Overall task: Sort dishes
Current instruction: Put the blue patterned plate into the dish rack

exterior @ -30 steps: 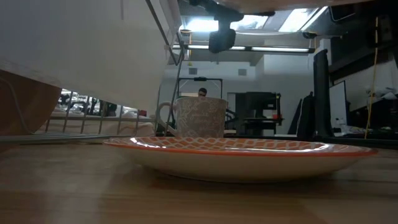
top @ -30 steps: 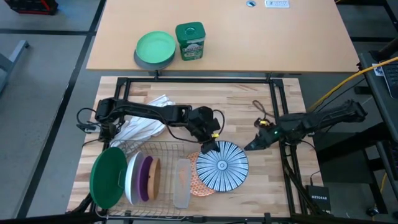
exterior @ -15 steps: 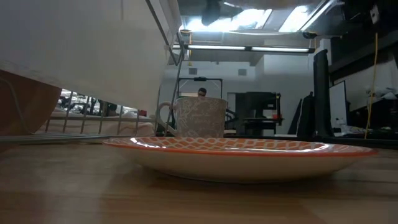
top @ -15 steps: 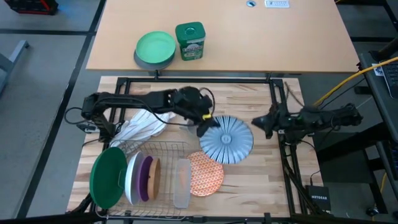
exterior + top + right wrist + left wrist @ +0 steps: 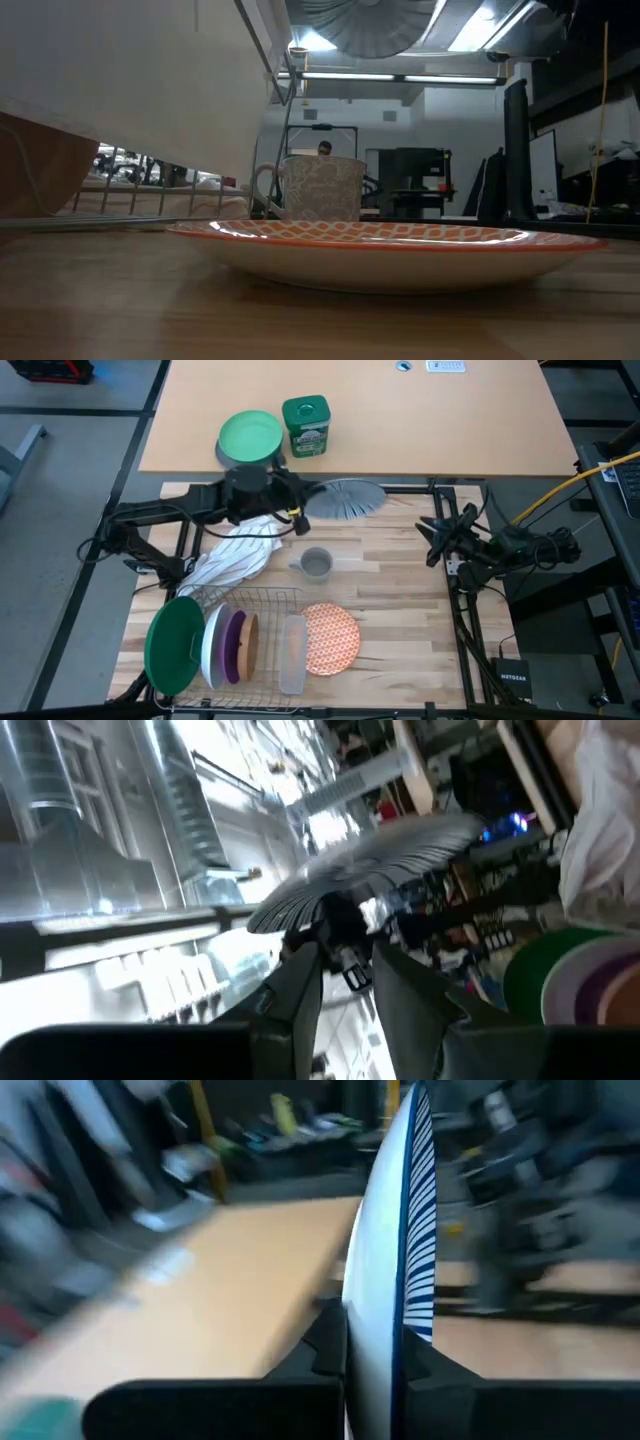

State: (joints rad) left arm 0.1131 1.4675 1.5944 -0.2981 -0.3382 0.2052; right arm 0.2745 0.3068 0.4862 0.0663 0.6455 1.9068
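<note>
My left gripper (image 5: 296, 512) is shut on the blue-and-white striped plate (image 5: 345, 498), high over the table's far edge; its ribbed underside (image 5: 368, 22) shows at the top of the low view. The orange patterned plate (image 5: 330, 638) lies flat on the table, and the grey mug (image 5: 317, 564) stands beyond it. The dark green plate (image 5: 173, 643), white plate (image 5: 213, 645), purple plate (image 5: 235, 645) and brown plate (image 5: 250, 643) stand on edge in the wire rack. My right gripper (image 5: 436, 541) waits open near the table's right edge. My left gripper pinches the striped plate's rim (image 5: 378, 1342) between its two fingers (image 5: 325, 1342), one on each face. It comes from the table's left side. The plate is lifted clear of the table and tipped, its far part reaching toward the table's right.
A white cloth (image 5: 235, 555) lies left of the mug, beside the wire rack (image 5: 262, 600). On the farther table stand a light green plate on a grey bowl (image 5: 250, 438) and a green tin (image 5: 305, 425). Black frame bars (image 5: 400, 488) run along the table's far and right edges.
My left gripper has lifted the striped plate off the orange plate and carried it up and toward the table's far edge, tipping it. The orange plate and the mug now show uncovered. My right gripper has drawn back toward the right and far side and tipped upward.
</note>
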